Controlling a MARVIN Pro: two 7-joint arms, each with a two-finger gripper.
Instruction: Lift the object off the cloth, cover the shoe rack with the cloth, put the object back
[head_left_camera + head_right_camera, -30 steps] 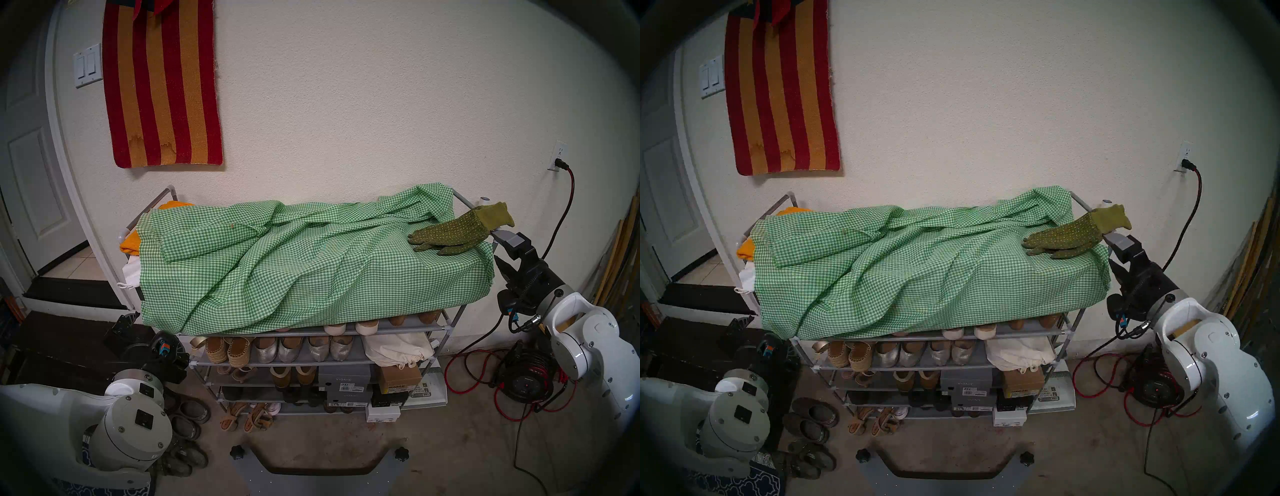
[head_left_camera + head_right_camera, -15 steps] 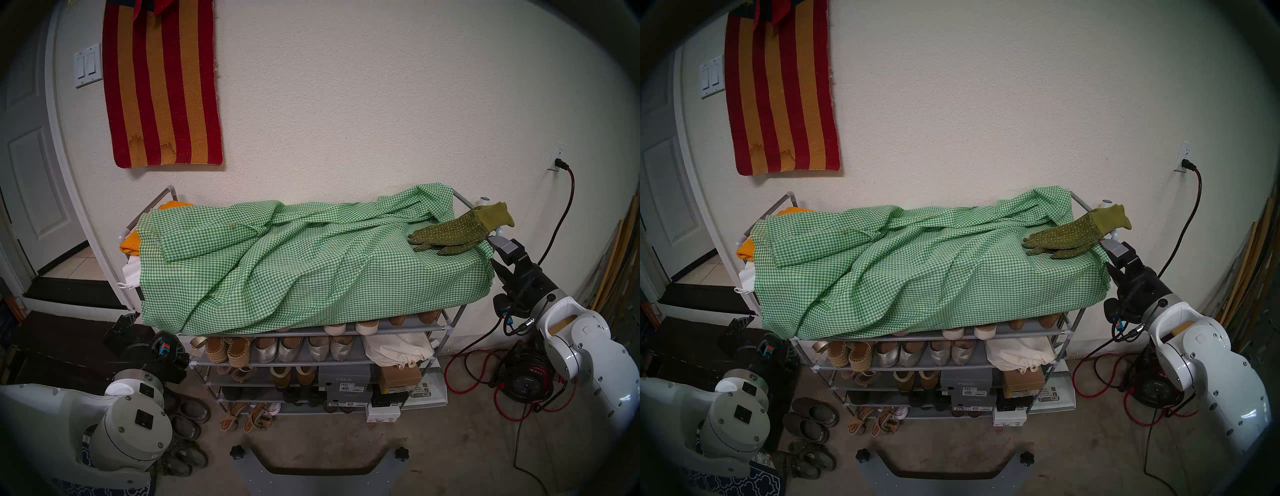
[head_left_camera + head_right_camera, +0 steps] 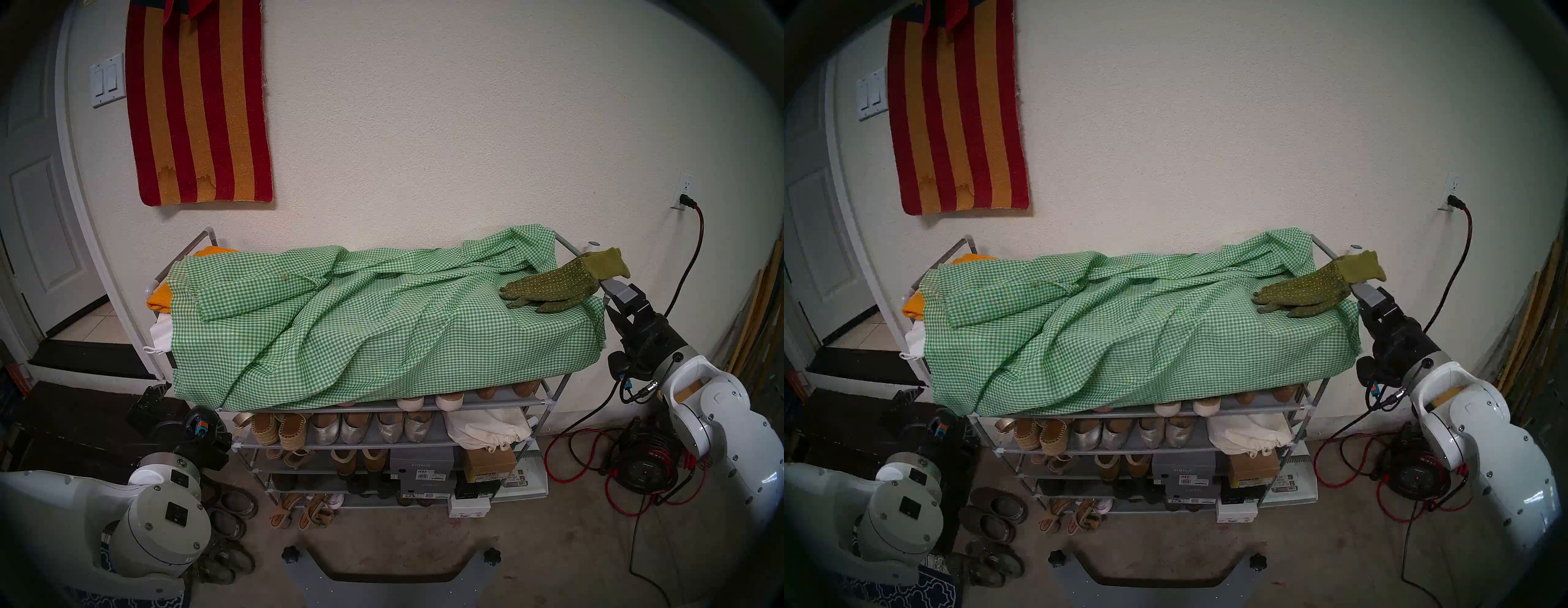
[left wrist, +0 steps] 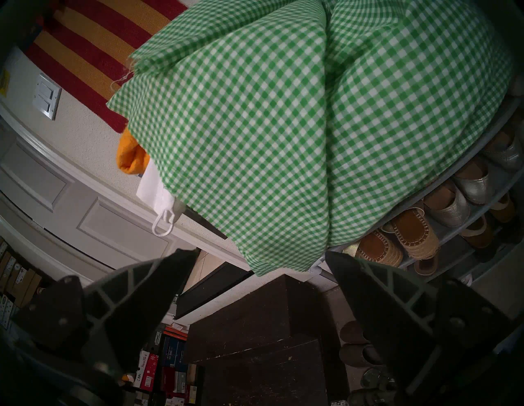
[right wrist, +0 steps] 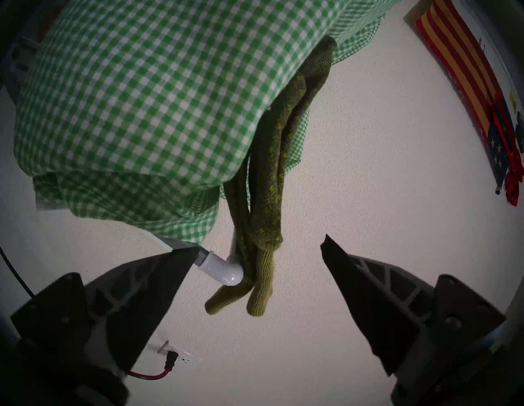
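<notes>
A green-and-white gingham cloth [image 3: 360, 322] [image 3: 1123, 331] lies bunched over the top of the grey shoe rack [image 3: 488, 402]. Its front hangs just past the top shelf, and the lower shelves of shoes and boxes show. Olive-green dotted gloves [image 3: 560, 282] [image 3: 1314, 284] rest on the cloth's right end, cuffs sticking out past the rack's white corner joint [image 5: 226, 272]. My right gripper [image 3: 606, 299] [image 5: 260, 245] is open just below those cuffs. In the right wrist view the gloves [image 5: 266, 175] hang between its fingers, unheld. My left gripper [image 4: 261, 251] [image 3: 155, 392] is open and empty under the cloth's [image 4: 269, 127] front left corner.
A folded orange cloth [image 3: 159, 297] and a white bag [image 4: 154, 187] peek out at the rack's left end. A striped rug [image 3: 199, 102] hangs on the wall. Loose shoes [image 3: 229, 522] and a dark step [image 3: 76, 429] are at the left; a cord reel [image 3: 642, 467] with red cable is at the right.
My right gripper has edged in toward the rack, closer under the glove cuffs. The left arm, cloth and gloves have not moved.
</notes>
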